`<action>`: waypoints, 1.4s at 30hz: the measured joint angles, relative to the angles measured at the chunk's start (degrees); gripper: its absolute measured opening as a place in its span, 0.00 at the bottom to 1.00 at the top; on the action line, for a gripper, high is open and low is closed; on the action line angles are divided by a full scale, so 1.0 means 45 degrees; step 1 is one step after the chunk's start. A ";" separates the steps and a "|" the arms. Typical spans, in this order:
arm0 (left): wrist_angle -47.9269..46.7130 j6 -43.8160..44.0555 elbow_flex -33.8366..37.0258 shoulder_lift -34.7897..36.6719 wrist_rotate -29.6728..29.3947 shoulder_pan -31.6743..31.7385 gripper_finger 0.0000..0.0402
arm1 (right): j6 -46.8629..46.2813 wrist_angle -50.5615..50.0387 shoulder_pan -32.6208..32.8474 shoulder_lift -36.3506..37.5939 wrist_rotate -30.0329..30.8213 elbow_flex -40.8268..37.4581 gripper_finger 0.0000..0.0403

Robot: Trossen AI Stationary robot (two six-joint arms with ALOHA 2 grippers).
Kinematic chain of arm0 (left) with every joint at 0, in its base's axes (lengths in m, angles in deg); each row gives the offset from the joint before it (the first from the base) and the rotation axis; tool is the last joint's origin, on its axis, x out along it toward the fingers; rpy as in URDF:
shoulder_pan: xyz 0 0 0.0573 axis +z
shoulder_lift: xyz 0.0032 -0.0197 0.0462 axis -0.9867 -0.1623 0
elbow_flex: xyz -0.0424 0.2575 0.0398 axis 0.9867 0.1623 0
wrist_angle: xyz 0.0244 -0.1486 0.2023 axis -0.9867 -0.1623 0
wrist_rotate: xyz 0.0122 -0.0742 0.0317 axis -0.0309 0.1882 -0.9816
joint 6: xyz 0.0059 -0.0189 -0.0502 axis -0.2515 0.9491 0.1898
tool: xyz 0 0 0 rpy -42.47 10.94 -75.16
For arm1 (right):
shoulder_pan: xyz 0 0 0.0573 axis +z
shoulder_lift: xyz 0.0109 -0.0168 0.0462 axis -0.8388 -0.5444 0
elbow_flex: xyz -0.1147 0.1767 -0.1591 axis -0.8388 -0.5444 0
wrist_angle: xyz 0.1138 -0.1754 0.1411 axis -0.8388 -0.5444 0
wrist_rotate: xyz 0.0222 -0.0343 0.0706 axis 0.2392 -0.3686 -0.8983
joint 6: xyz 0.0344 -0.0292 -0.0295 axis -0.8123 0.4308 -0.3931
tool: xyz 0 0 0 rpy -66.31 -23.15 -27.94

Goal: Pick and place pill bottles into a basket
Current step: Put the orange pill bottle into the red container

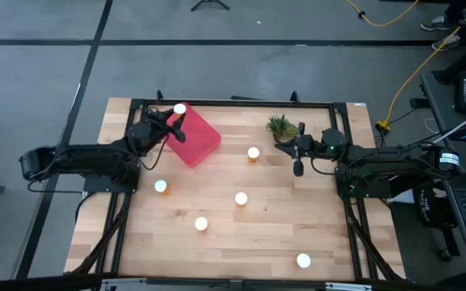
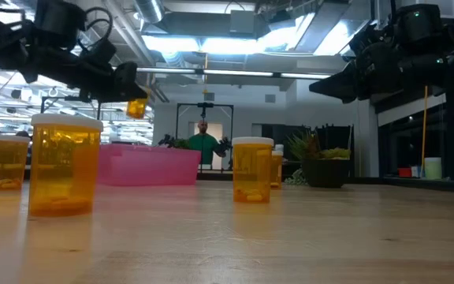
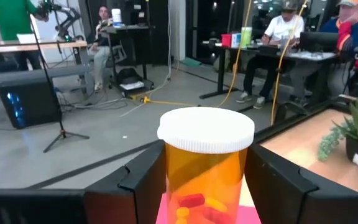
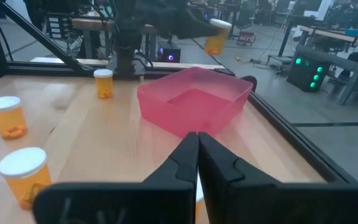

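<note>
My left gripper (image 1: 177,115) is shut on an orange pill bottle (image 1: 180,108) with a white cap, held upright in the air over the far left corner of the red-pink basket (image 1: 196,141). In the left wrist view the bottle (image 3: 205,165) stands between the two dark fingers (image 3: 143,183), with pink showing just below it. Several more pill bottles stand on the wood, among them three (image 1: 253,153) (image 1: 161,187) (image 1: 240,199). My right gripper (image 1: 298,167) is shut and empty, hovering right of the basket near the plant; its closed fingertips (image 4: 197,146) point toward the basket (image 4: 194,102).
A small potted plant (image 1: 281,128) stands at the back, close to the right gripper. A black frame (image 1: 241,103) runs along the table's far edge. Two further bottles (image 1: 201,224) (image 1: 302,260) stand toward the front. People sit at desks in the room beyond.
</note>
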 joint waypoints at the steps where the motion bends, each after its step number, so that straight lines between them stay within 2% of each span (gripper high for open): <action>1: 0.0217 -0.0043 0.0000 -0.0257 0.0136 0.0170 0.49 | 0.0005 0.0029 0.0005 0.0000 0.0000 0.0000 0.04; 5: 0.1193 0.0116 0.0000 -0.1467 0.0685 0.0694 0.49 | 0.0005 0.0052 0.0002 0.0000 0.0005 0.0000 0.04; 11: 0.3173 -0.0324 0.0000 -0.3116 0.0741 0.1305 0.49 | -0.0032 0.0040 0.0005 0.0000 0.0005 0.0000 0.04; 20: 0.3821 -0.0125 0.0000 -0.4646 0.0732 0.1906 0.49 | -0.0087 -0.0279 0.0010 0.0000 -0.0005 0.0000 0.04; 29: 0.5453 0.0071 0.0000 -0.6777 0.0696 0.2081 0.49 | -0.0390 -0.0273 0.0010 0.0000 -0.0010 0.0005 0.04; 35: 0.7437 0.0118 0.0000 -0.8249 0.0683 0.2081 0.49 | -0.0409 -0.0553 0.0010 0.0000 -0.0010 0.0005 0.04; 42: 0.8320 0.0254 0.0000 -0.9468 0.0599 0.2081 0.49 | -0.0797 -0.0921 0.0011 0.0000 -0.0015 0.0005 0.04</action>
